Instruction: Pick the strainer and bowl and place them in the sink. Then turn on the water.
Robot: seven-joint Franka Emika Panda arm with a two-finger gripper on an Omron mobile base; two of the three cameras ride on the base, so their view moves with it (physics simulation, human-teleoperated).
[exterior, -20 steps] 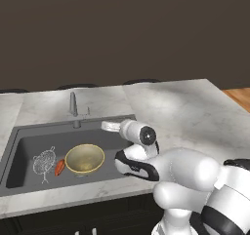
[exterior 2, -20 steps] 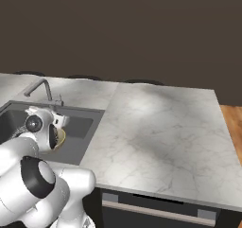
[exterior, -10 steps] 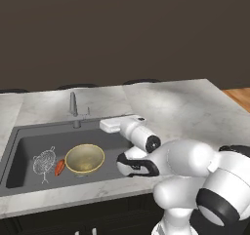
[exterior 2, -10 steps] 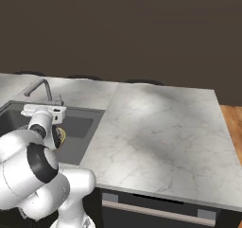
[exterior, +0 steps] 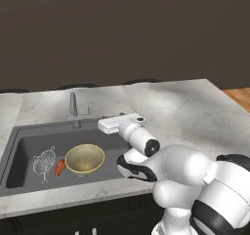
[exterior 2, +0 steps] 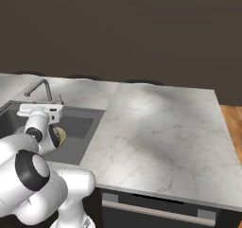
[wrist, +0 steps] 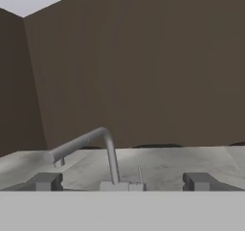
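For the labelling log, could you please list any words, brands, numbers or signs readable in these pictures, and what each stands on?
None: no text, brand, number or sign shows on the sink, bowl, strainer, faucet, counter or wall.

This is a rendered home kitchen. A long white marble bench (exterior: 180, 107) runs in front of a plain dark brown wall (exterior: 122, 29), and a large dark grey sink (exterior: 29, 144) is set into it. Behind the basin stands a grey metal faucet (exterior: 73, 105) with a curved spout and a thin lever beside its base, seen close in the hand view (wrist: 103, 151). Kitchenware lies in the basin: a pale yellow bowl (exterior: 85, 158), a wire-mesh strainer (exterior: 44, 161) and a small orange-red object (exterior: 59, 167). Dark cabinet fronts (exterior 2: 156, 213) sit under the bench edge, and a strip of wooden floor (exterior 2: 234, 132) shows at the right.
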